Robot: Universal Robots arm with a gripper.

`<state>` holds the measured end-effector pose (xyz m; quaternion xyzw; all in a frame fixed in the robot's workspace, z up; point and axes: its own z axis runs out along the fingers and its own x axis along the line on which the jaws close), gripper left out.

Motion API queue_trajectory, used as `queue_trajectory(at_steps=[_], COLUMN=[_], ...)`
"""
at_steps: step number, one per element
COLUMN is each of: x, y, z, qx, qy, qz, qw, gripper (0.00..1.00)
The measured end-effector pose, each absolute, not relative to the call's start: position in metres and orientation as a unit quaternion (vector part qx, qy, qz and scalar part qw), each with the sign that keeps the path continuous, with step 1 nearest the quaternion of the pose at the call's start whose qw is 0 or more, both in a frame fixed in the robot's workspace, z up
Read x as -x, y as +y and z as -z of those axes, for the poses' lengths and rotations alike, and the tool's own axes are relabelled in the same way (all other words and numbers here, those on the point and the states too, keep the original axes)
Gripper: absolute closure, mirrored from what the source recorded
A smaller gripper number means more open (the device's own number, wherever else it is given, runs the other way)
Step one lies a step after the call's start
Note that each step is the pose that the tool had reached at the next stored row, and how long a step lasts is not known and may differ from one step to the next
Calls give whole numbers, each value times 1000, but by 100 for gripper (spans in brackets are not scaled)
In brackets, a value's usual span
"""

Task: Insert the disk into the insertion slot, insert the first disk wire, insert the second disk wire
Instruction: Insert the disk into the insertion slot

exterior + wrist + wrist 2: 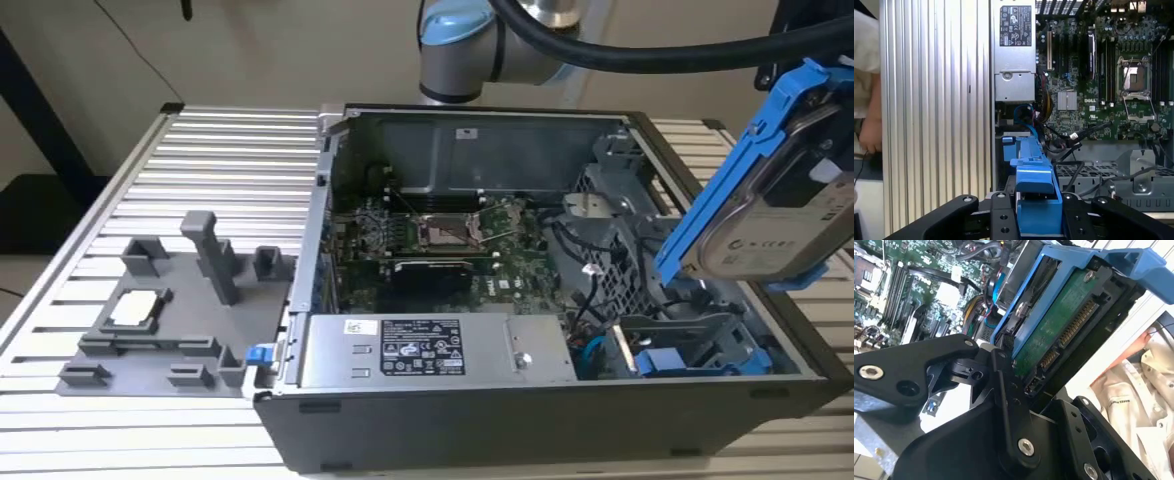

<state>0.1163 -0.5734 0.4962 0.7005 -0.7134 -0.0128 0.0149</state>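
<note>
My gripper [1037, 212] sits closest, its black jaws clamped on the blue carrier of the disk [781, 200]. The open computer case [534, 425] holds a green motherboard [454, 240] and, at its near wall, a grey power-supply box [427, 350]. The disk hangs tilted over the drive cage [617, 262] at the exterior view's right, showing a silver body, pale label and blue frame.

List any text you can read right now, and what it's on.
Only "DELL" on the motherboard can be read for sure.
Label on the power-supply box: print too small.
Label on the disk: too small.
White sticker on the case wall: too small.
Other printing on the motherboard: too small.
</note>
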Motion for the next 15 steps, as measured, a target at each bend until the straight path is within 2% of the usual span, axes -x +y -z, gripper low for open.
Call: queue_trajectory(at_steps=[15], x=[-116], y=[-573], z=[-480], qx=[-701], qy=[-713], qz=[13], qw=[15], gripper=[67])
